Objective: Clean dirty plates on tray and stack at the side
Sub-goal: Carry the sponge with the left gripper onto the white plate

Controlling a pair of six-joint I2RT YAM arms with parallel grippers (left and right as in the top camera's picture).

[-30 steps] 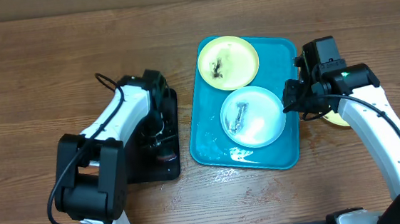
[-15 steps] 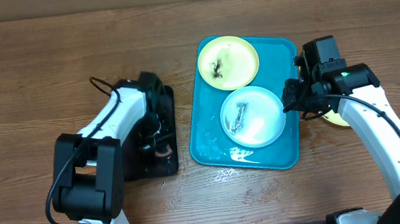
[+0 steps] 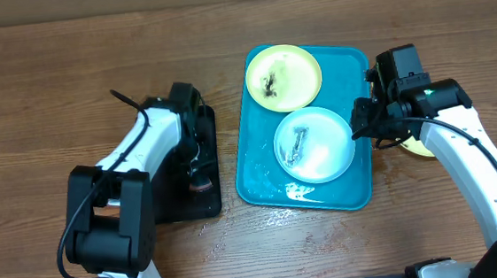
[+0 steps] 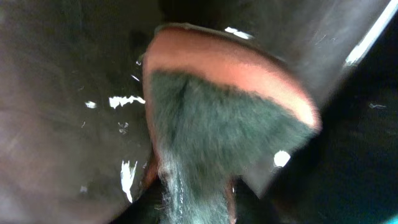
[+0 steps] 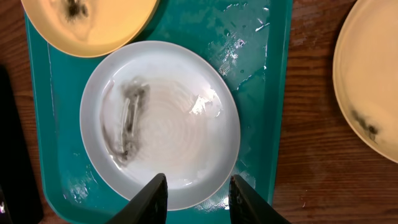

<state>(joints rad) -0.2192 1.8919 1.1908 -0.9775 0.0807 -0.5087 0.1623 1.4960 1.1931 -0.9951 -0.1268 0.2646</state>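
The tray (image 3: 253,170) lies on the wooden table (image 3: 49,84), with a smaller black tray (image 3: 170,212) just beside it on the left. On the turquoise one are two smeared plates: a yellow plate (image 3: 283,77) at the far end and a white plate (image 3: 314,144) next to it. A second yellow plate (image 5: 370,74), also smeared, lies on the table to the right. The right pincer (image 5: 198,199) hangs released over the white plate's rim. The left pincer (image 3: 195,164) is down in the black tray at a pink-and-green sponge (image 4: 230,106) — grasping or not, I cannot tell.
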